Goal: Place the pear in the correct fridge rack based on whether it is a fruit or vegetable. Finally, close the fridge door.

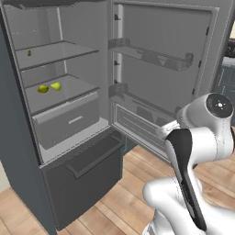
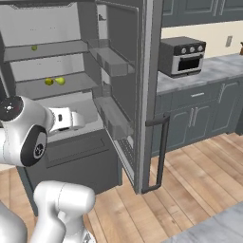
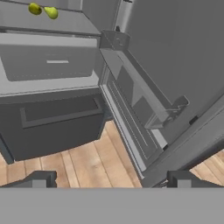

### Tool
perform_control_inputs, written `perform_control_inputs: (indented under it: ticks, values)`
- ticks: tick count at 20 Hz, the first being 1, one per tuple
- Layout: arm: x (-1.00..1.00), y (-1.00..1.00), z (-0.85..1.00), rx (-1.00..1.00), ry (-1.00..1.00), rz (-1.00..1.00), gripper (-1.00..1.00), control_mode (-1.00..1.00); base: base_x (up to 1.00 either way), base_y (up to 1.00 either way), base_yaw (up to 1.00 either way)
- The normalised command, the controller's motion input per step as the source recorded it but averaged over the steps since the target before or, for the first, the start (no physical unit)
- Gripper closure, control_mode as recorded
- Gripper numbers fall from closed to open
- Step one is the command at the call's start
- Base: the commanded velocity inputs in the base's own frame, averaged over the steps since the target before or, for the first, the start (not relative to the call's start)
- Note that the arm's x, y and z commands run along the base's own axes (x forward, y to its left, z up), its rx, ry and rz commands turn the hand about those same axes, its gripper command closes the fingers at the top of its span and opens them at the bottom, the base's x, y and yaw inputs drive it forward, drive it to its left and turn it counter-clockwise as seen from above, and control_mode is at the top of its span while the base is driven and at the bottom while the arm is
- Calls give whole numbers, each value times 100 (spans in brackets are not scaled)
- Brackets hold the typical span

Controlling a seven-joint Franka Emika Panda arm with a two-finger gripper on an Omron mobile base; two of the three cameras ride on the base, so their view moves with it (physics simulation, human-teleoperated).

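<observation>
The pear (image 1: pixel 56 86) lies on the fridge rack (image 1: pixel 75 90), the lower shelf, just right of a rounder yellow-green fruit (image 1: pixel 42 89). From the right it is the pear (image 2: pixel 60 80) on the rack (image 2: pixel 78 83). The fridge door (image 1: pixel 165 41) stands wide open to the right, its inner bins facing out; its edge and bar handle (image 2: pixel 163 152) are seen from the right base camera. My gripper (image 3: pixel 111 181) is open and empty, well in front of and below the shelf, with the pear (image 3: pixel 51 12) far off at the top left and the door (image 3: pixel 175 52) on the right.
A tiny dark green item (image 1: pixel 29 53) sits on the upper shelf. A pale pull-out drawer (image 1: pixel 69 119) lies under the rack, above the dark bottom drawer front (image 1: pixel 82 174). A counter with a toaster oven (image 2: pixel 182 56) stands right of the door. Wooden floor lies in front.
</observation>
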Motion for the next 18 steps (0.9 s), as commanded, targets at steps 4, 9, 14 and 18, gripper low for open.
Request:
perform_control_inputs:
  ticks: [4, 9, 14, 18]
  values:
    - [0, -1, 0, 0, 0, 0, -100, -100, 0, 0, 0]
    - [-10, -28, 0, 1, -4, -3, -100, -100, 0, 0, 0]
    - [-44, -73, 0, 5, -12, -13, -100, -100, 0, 0, 0]
    - [-29, -79, 0, 6, -13, -19, -100, -100, 0, 0, 0]
